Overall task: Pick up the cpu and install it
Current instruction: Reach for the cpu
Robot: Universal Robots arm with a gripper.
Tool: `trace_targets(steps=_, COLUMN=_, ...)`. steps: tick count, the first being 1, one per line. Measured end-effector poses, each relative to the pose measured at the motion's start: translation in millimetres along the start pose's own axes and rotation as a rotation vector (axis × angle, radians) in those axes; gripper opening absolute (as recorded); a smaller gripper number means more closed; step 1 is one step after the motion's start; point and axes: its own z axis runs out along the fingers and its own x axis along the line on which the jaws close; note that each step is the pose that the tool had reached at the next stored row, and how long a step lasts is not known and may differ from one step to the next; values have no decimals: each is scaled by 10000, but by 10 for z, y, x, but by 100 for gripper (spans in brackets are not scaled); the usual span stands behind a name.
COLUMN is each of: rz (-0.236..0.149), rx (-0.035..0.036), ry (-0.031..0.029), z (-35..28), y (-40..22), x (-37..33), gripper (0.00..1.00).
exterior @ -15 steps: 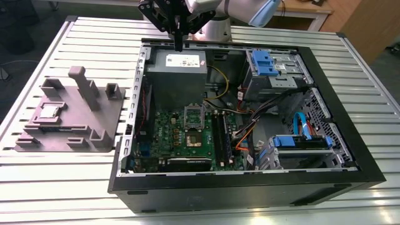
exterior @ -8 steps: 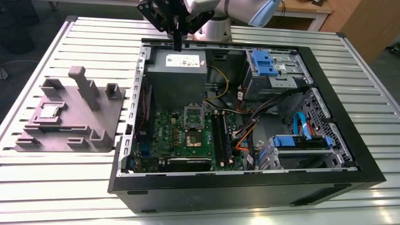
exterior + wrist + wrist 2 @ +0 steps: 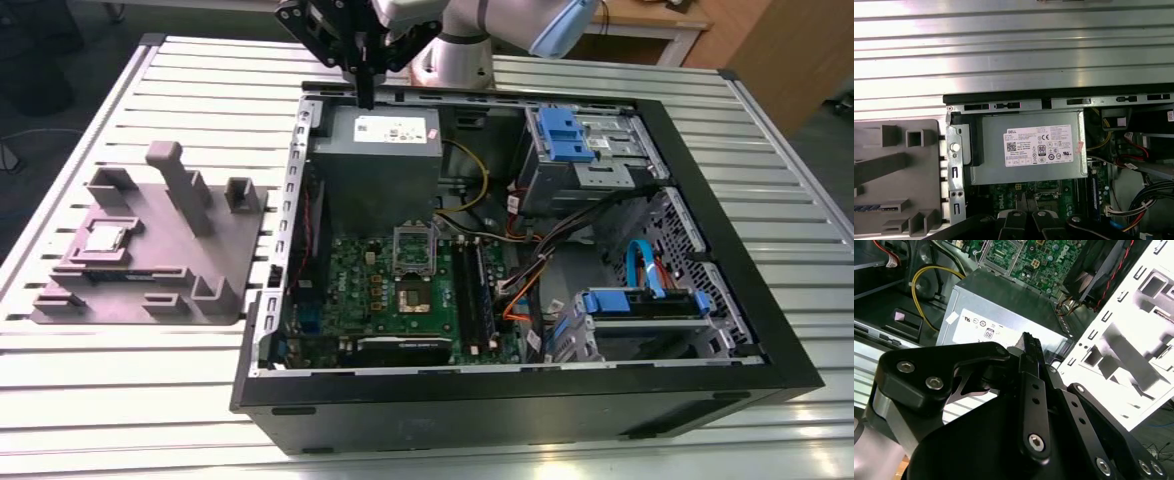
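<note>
The cpu [image 3: 107, 238], a small pale-rimmed silver square, lies flat in a recess of the gray fixture [image 3: 200, 270] on the exterior view's left, outside the computer case. My gripper [image 3: 363, 98] hangs over the far edge of the case, above the gray power-supply box [image 3: 387, 140], well away from the cpu. In the second wrist view its black fingers [image 3: 1030, 347] are pressed together and hold nothing. The motherboard [image 3: 400, 300] lies in the case with the socket [image 3: 415, 292] uncovered and its silver bracket [image 3: 414, 245] standing up.
The open black case [image 3: 534, 400] sits on a slatted metal table [image 3: 107, 400]. Inside are blue drive bays [image 3: 574, 135], a blue-latched cage [image 3: 641, 305], loose cables [image 3: 534, 270] and a yellow cable [image 3: 924, 280]. The fixture has upright posts [image 3: 174, 180].
</note>
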Motion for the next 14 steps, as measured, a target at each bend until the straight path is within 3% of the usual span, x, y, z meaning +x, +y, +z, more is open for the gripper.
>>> trace_targets(steps=14, rz=0, rx=0, ry=0, z=-1, y=-3, x=47, gripper=11)
